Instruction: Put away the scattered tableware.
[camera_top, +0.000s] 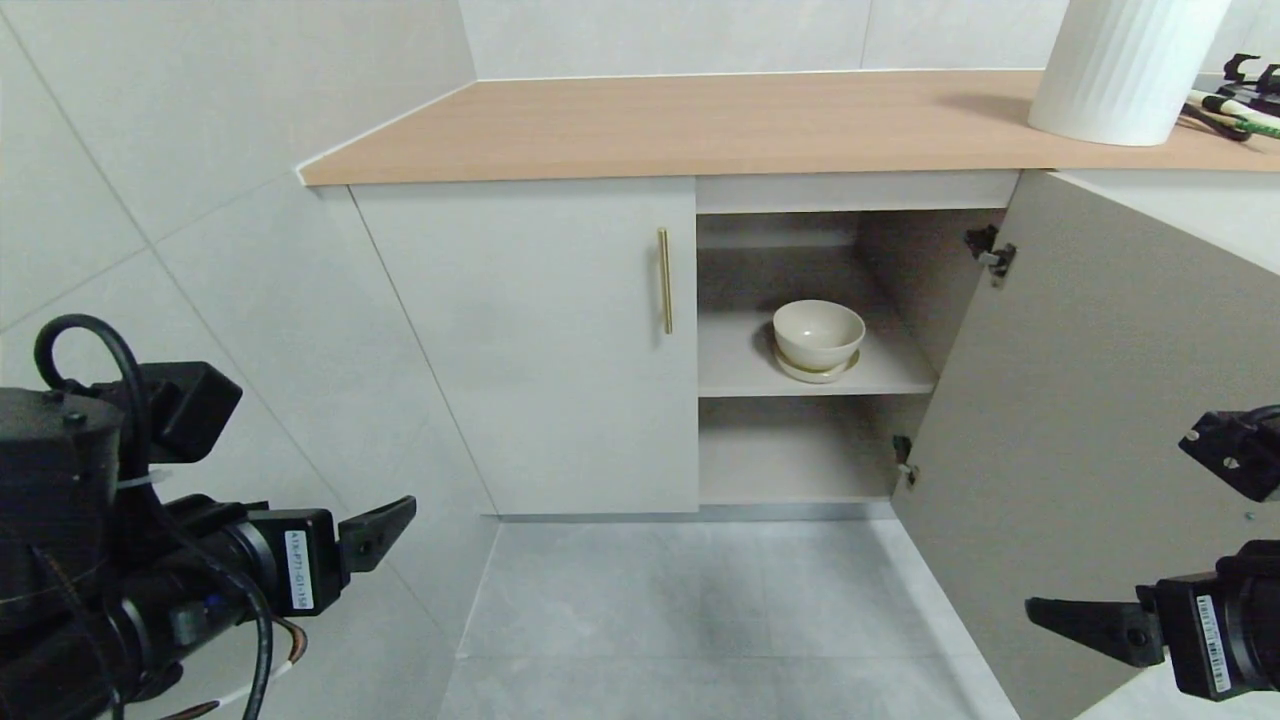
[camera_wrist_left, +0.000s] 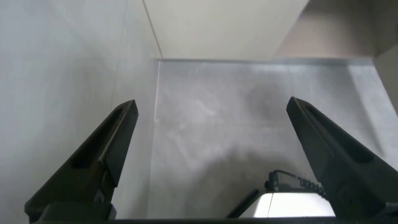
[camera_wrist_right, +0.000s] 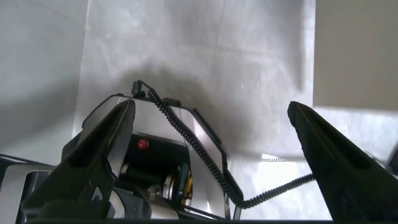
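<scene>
Note that both arms are matte black. On the left arm (camera_top: 150, 590) you have blocky wrist housings, a thick black cable (camera_top: 70, 335) looped above them, a white zip tie (camera_top: 135, 481) at the joint, a white printed left label (camera_top: 299, 571), and thin white and orange wires (camera_top: 285, 645) beneath. The left gripper (camera_wrist_left: 210, 109) has two black wedge fingers (camera_wrist_left: 99, 162) tapering to points; the right gripper (camera_wrist_right: 210, 106) matches. The right wrist (camera_top: 1240, 610) bears a white right label (camera_top: 1212, 645); the black bracket (camera_top: 1232, 462) above it shows small bright screws.

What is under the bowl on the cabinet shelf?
A plate lies under the bowl; its rim shows at the front and sides. The bowl covers the plate's middle, so that part cannot be seen.
</scene>
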